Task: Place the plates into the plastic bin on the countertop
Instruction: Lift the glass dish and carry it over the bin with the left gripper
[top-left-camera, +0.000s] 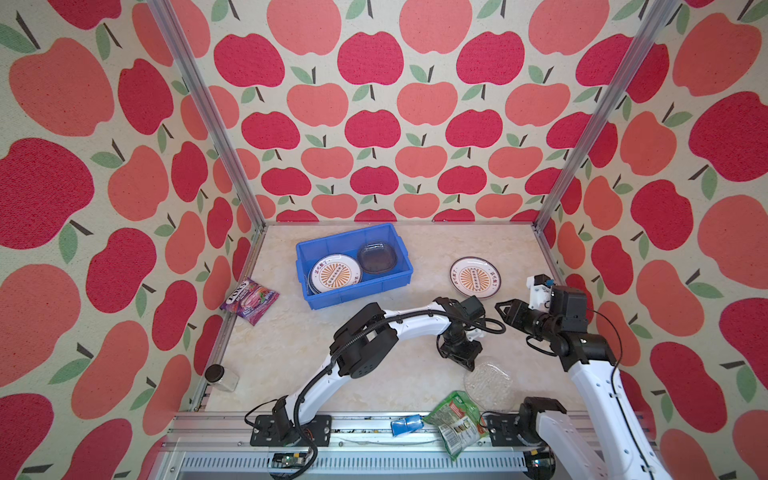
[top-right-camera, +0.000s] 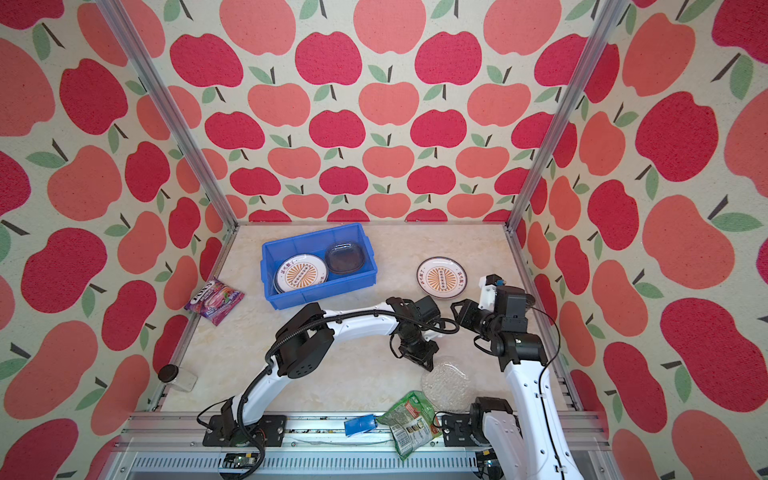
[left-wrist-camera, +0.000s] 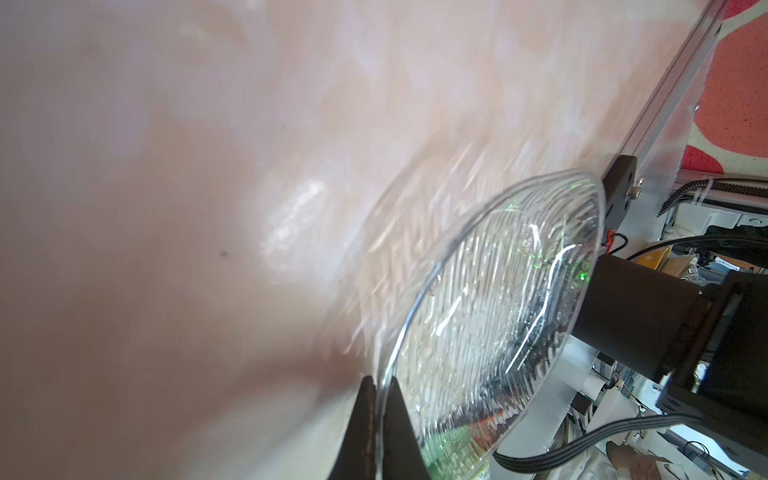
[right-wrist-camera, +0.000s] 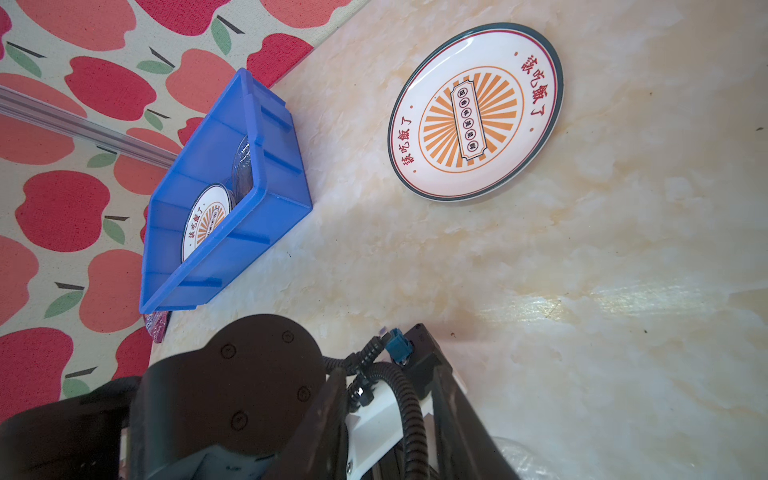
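Our left fingers (left-wrist-camera: 401, 419) are clamped on the rim of the clear glass plate (left-wrist-camera: 498, 311), near the counter's (top-left-camera: 291, 353) front edge beside the green snack bag (top-left-camera: 455, 419). Our right fingers (top-left-camera: 515, 318) stand apart, empty, near the sunburst plate (top-left-camera: 475, 277). The blue bin (top-left-camera: 357, 293) holds other plates.

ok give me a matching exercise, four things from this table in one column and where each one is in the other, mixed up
Things
1. clear textured glass plate
2. smoky glass plate
3. lone sunburst plate
4. purple candy packet

Places
a. lying flat on the countertop, near the right gripper
b. rim pinched in the left gripper
c. at the left edge, by the apple-patterned wall
d. inside the blue plastic bin

Pairs: 1-b, 2-d, 3-a, 4-c
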